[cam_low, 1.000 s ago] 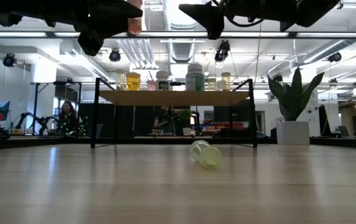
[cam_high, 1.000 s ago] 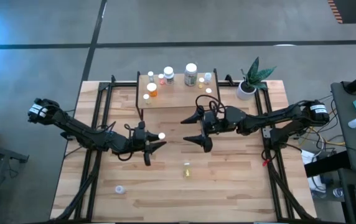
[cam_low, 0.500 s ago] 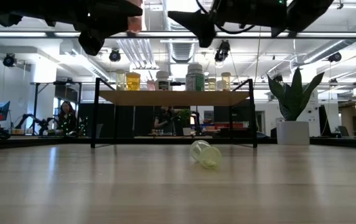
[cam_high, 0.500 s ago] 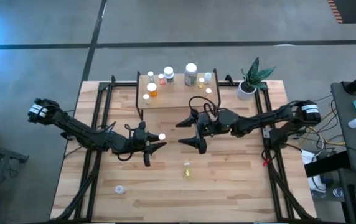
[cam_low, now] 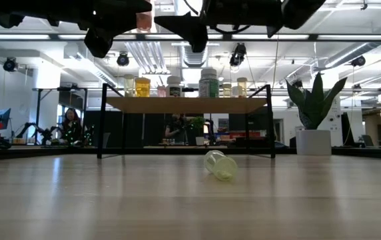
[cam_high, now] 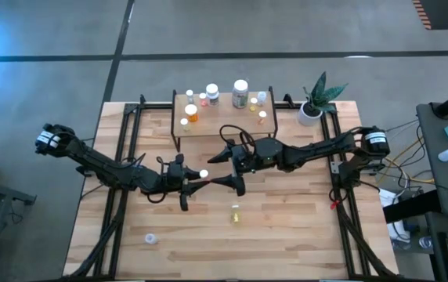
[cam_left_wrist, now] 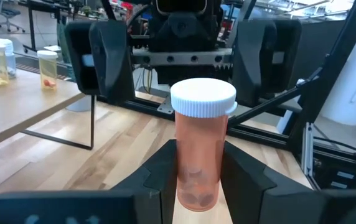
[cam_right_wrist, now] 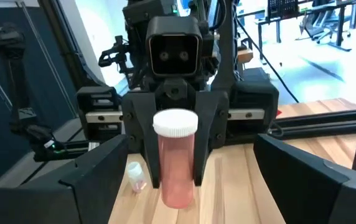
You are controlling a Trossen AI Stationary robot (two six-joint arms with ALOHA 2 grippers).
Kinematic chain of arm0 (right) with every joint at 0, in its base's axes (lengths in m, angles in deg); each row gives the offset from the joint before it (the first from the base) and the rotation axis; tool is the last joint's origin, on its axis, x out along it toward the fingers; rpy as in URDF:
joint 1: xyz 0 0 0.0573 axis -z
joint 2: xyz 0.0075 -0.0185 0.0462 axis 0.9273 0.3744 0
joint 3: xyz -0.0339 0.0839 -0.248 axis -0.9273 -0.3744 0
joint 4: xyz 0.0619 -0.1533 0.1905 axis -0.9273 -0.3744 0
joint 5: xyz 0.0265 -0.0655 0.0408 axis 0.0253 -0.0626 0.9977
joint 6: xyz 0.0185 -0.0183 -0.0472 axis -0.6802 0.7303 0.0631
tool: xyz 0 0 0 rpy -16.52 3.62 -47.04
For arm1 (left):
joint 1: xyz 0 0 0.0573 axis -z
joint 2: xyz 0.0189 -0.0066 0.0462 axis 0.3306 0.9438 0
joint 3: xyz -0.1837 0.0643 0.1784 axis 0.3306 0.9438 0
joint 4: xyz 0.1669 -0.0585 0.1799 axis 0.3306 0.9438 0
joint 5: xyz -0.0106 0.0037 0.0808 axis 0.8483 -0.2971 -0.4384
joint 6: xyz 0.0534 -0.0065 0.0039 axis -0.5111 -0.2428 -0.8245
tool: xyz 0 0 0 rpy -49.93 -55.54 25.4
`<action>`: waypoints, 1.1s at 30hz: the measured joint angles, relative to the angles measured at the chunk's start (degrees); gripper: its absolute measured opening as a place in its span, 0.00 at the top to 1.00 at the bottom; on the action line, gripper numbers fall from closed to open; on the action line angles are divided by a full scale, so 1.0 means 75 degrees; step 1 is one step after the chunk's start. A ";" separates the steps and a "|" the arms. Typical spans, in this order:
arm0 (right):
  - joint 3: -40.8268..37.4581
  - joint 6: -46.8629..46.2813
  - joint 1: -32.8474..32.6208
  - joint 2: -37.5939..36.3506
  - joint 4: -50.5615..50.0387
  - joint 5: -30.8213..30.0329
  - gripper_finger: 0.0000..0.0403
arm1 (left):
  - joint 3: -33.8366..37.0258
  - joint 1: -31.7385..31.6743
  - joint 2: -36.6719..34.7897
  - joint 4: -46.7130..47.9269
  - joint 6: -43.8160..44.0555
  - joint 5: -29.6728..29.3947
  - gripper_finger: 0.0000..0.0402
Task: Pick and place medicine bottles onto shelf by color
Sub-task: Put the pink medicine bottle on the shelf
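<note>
My left gripper [cam_high: 199,177] is shut on a pink bottle with a white cap [cam_left_wrist: 201,143], held above the table's middle. My right gripper [cam_high: 221,168] is open and faces it from the table's right. Its two fingers [cam_left_wrist: 103,59] stand wide apart just beyond the bottle and touch nothing. A yellow bottle [cam_high: 235,213] lies on its side on the table nearer the front edge. The shelf [cam_high: 216,127] stands at the far middle with several bottles on it. My left gripper pinches the pink bottle's lower body [cam_left_wrist: 200,171] between its two fingers [cam_left_wrist: 164,171]. The fingers come level from the table's left. The bottle stands upright in the hold, cap up [cam_high: 204,172], lifted clear of the table.
A small white item [cam_high: 151,238] lies near the front left. A small clear bottle [cam_right_wrist: 135,176] lies on the table below the left arm. A potted plant [cam_high: 316,98] stands at the far right, beside the shelf. Black frame rails run along both table sides.
My right gripper has gone toward the table's left edge, up to the pink bottle in my left gripper, and has stayed open. My left gripper and the bottle have kept still.
</note>
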State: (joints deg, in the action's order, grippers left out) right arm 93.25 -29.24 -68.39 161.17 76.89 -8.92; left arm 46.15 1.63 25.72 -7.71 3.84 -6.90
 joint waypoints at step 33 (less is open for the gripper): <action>0.0848 0.0256 -0.0015 -0.0039 -0.1522 0.0000 0.16 | 0.0038 0.0020 0.0006 0.0049 -0.0003 0.0215 0.78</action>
State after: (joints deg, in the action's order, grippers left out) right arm 99.61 -27.32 -68.50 160.88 65.47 -8.92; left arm 46.43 1.78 25.77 -7.34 3.81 -5.29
